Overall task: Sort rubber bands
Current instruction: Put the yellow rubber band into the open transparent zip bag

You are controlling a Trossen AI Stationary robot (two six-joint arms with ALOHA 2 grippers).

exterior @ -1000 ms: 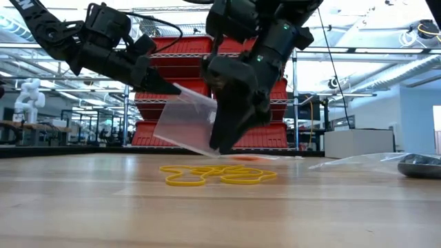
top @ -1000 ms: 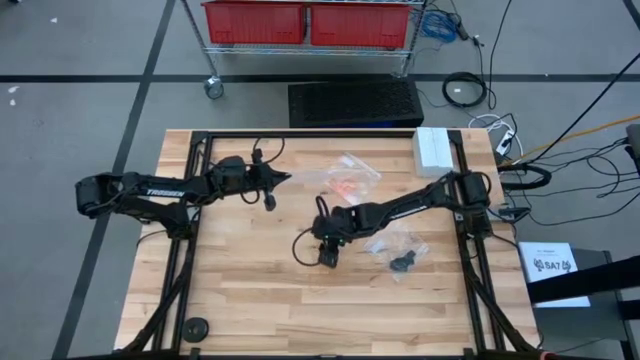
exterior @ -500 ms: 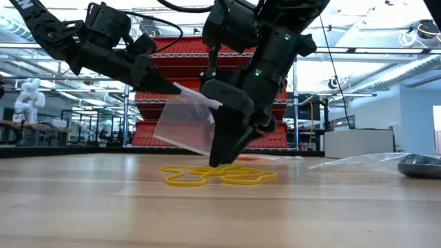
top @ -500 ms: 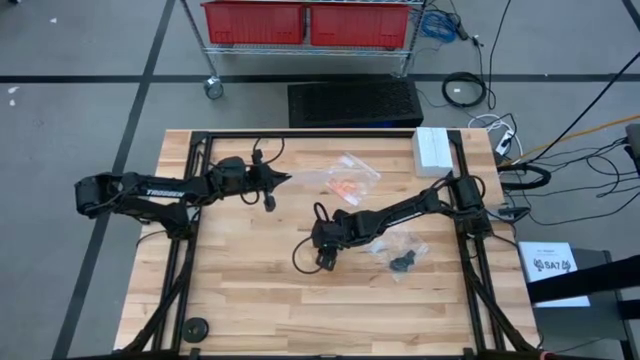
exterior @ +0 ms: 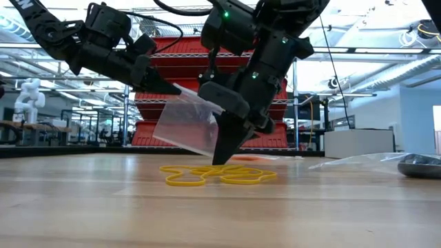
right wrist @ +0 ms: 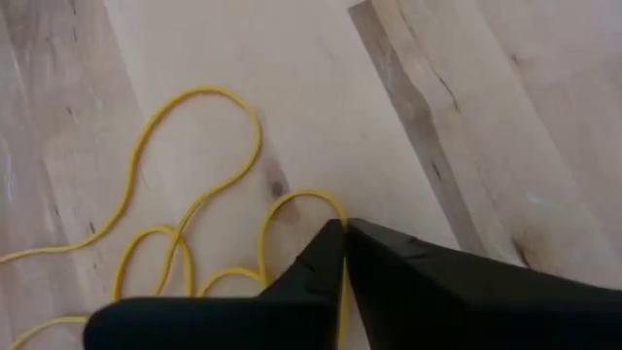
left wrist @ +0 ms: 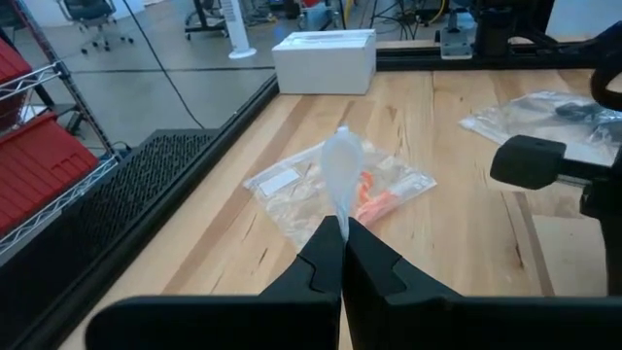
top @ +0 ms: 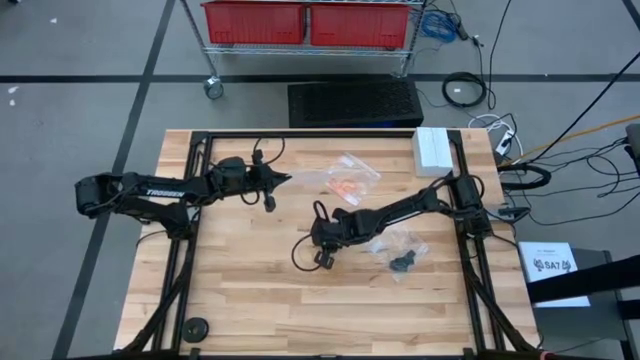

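Right gripper [exterior: 224, 157] down at the middle of the wooden counter [top: 250, 300], fingers pressed together, tips at the counter surface pinching a loop of the yellow rubber bands [right wrist: 175, 243]. In the low view the yellow rubber bands [exterior: 217, 176] lie in a small tangled heap on the counter right under that gripper; right wrist view shows the closed tips on one thin yellow strand, other loops spread on the wood beside it. Left gripper [left wrist: 342, 255] held up above the counter, left of centre, fingers pinched shut on the edge of a clear plastic bag [left wrist: 342, 175] that hangs from the tips in the low view [exterior: 186, 127]. A second clear bag with orange rubber bands [top: 345, 187] inside lies flat toward the far side of the counter; a third bag with dark contents [top: 400, 262] lies near the right arm. White box [top: 432, 150] at the far right corner of the counter. Red bins [top: 305, 22] on a wire rack beyond the counter.
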